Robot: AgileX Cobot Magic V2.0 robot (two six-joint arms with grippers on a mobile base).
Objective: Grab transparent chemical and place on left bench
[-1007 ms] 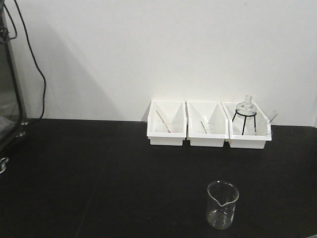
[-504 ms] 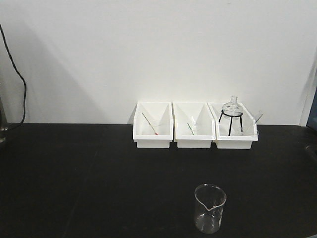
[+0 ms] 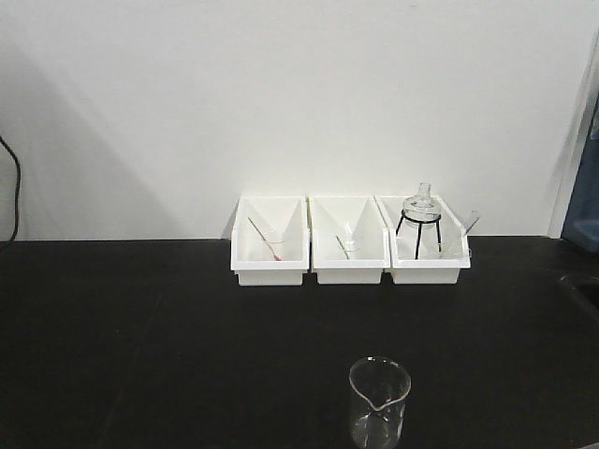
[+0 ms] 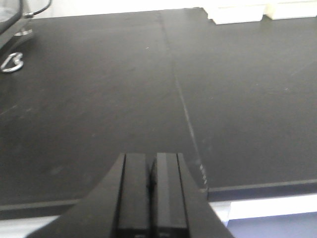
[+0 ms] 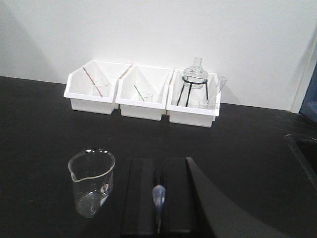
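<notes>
Black matte countertop (image 3: 140, 337) against a plain white wall, pretty bare setup; the transparent chemical (image 3: 379, 402) is a clear beaker standing upright near the front edge, spout toward the camera, and I honestly can't tell whether it's empty or holds clear liquid. My guess is it sits out front alone so an arm can reach it without bumping anything; it's well apart from everything else.

From the right wrist view, the right gripper (image 5: 158, 198) hangs well back from and above the beaker, which is off to its left, not touching; fingers are pressed together with a pale sliver in the seam I can't identify. The left gripper (image 4: 151, 193) is clenched on nothing, over bare counter.

Back by the wall, three white bins in a row, probably to stop loose bits rolling; the left bin (image 3: 270, 253) has a thin red-tipped rod and a small clear cup; the middle bin (image 3: 348, 251) similar; the right bin (image 3: 429, 251) holds a round flask (image 3: 421, 201) on a black wire tripod (image 3: 416, 234), presumably since it can't stand alone, plus a leaning glass tube.

No left bench that I can pick out; nothing grabbed yet.
</notes>
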